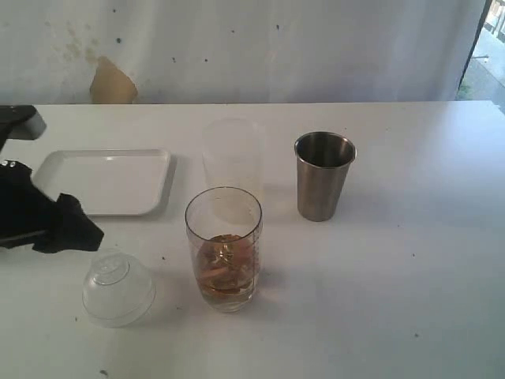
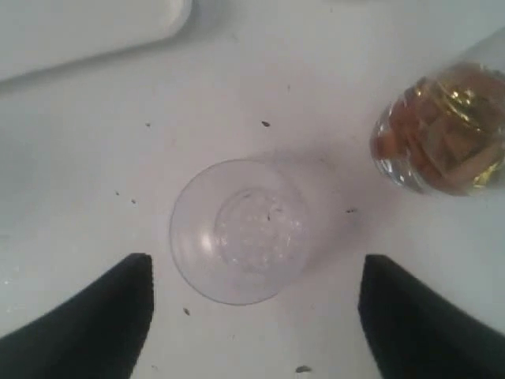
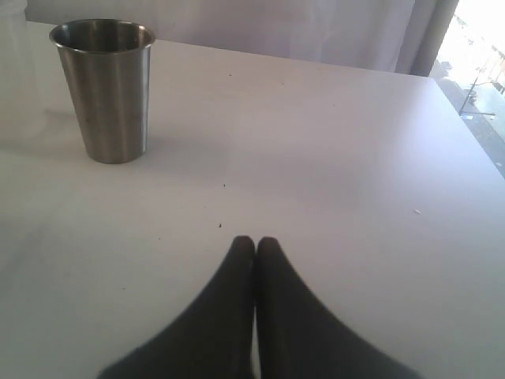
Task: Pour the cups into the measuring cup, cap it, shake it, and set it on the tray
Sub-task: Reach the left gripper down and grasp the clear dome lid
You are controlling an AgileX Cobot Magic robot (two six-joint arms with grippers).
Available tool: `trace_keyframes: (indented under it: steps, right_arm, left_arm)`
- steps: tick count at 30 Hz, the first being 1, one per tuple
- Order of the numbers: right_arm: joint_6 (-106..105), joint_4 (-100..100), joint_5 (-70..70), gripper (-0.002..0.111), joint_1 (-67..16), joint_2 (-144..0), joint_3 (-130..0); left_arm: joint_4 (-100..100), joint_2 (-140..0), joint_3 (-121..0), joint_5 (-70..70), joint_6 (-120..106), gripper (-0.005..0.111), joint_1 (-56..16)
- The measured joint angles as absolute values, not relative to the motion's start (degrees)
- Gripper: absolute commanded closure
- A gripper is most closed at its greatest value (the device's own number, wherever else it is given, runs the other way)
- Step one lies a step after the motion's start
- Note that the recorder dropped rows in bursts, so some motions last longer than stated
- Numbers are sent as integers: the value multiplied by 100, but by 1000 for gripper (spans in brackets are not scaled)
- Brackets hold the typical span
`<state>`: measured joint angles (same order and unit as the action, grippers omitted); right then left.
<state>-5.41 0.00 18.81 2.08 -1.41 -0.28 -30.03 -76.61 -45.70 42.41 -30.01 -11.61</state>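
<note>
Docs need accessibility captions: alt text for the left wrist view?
The left gripper, jaws open, hovers over a clear domed lid lying on the white table. Nearby stands the measuring cup, holding amber liquid and brownish pieces, and a corner of the white tray shows.

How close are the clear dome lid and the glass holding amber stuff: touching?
Apart. The exterior view shows bare table between the dome lid and the measuring cup.

1. Left end effector point(image 2: 256, 267): two matte black fingers point(image 2: 91, 328), broad, tapering to blunt tips.
2. Right end effector point(image 3: 255, 241): two black fingers point(image 3: 225, 320), smooth, with rounded tips.
3. Left arm point(image 1: 35, 221): black, irregular outline.
</note>
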Motion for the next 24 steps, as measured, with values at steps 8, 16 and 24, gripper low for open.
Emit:
trace_keyframes:
  steps: [8,16,24]
  right_arm:
    - [-541,0,1881,108,208,-141,-28]
    - [-530,0,1881,108,208,-141,-28]
    - [-530,0,1881,108,208,-141,-28]
  left_arm:
    - [-1160,-8688,-5596,5085,-1814,41,-2155]
    - [-1108,-9216,-5765,4885,-1646,41,-2621]
    - [-451,-9459,-5769,4660,-1127,41,-2621]
